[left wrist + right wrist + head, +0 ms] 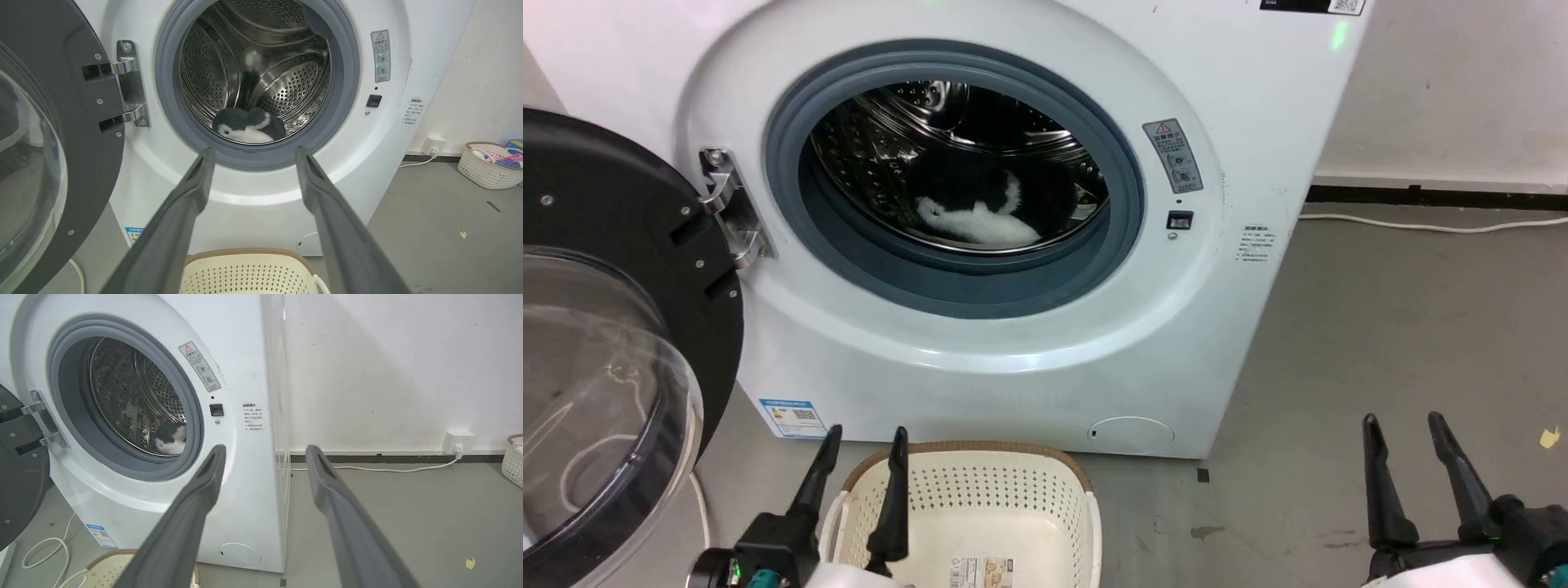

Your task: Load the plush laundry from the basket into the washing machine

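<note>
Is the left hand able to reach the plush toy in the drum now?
Probably yes. The door stands wide open, the left hand is open and points at the plush toy, and nothing lies between them.

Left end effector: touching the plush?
Apart. Left wrist view: the left end effector sits outside the washer, plush lying in the drum beyond.

A plain laundry room or utility corner is indicated. A white front-loading washing machine is stood on a bare grey floor against a scuffed white wall edged with dark skirting. A wall socket with a white cable is seen. A cream basket is set before the machine, and a second basket of coloured clothes is placed by the wall.
</note>
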You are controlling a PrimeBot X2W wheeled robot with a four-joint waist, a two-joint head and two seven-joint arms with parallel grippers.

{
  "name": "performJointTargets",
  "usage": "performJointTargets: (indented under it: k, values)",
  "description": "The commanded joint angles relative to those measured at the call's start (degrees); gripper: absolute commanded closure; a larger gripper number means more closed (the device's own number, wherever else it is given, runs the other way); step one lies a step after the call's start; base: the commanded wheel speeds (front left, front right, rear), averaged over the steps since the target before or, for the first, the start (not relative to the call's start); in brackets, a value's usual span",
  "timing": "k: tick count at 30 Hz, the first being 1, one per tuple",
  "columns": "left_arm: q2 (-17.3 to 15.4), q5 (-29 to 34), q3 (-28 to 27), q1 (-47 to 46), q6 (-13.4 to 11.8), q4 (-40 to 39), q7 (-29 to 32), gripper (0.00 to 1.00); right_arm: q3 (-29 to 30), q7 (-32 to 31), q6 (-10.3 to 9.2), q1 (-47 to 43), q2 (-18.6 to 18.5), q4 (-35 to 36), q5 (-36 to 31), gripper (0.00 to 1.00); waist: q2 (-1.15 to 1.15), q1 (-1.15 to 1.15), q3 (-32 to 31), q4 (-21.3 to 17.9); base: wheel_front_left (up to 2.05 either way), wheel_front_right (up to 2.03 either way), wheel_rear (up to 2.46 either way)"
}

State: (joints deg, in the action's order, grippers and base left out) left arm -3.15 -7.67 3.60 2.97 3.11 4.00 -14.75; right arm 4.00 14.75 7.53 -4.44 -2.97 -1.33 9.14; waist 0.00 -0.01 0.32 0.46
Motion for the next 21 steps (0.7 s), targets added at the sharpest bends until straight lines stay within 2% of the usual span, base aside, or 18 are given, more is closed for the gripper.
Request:
performJointTargets:
  k: [1, 14, 15, 21]
  values:
    - [-0.04, 0.22, 0.07, 0.61, -0.18, 0.44, -0.25, 0.00, -0.20, 0.25, -0.04, -0.87, 0.10, -0.20, -0.56, 0.00, 0.00, 0.01, -0.08, 0.13, 0.00, 0.00, 0.00]
    - [0.20, -0.05, -0.27, 0.42, 0.24, 2.33, -0.25, 0.00, -1.19, 0.25, -0.04, -1.02, 0.10, -0.97, -1.35, 0.00, 0.00, 0.01, -0.47, 0.73, 0.00, 0.00, 0.00]
    - [0.15, 0.01, -0.35, 0.05, 0.09, 2.15, 0.01, 1.00, -1.09, -0.01, 0.00, -0.69, 0.01, -0.80, -1.52, 1.00, 0.00, 0.01, -0.47, 0.73, 0.00, 0.00, 0.00]
    - [0.17, 0.18, -0.49, -0.03, -0.01, 1.97, 0.44, 1.00, -1.13, -0.39, 0.01, -0.55, 0.00, -0.76, -1.72, 1.00, 0.00, 0.01, -0.47, 0.71, 0.00, 0.00, 0.00]
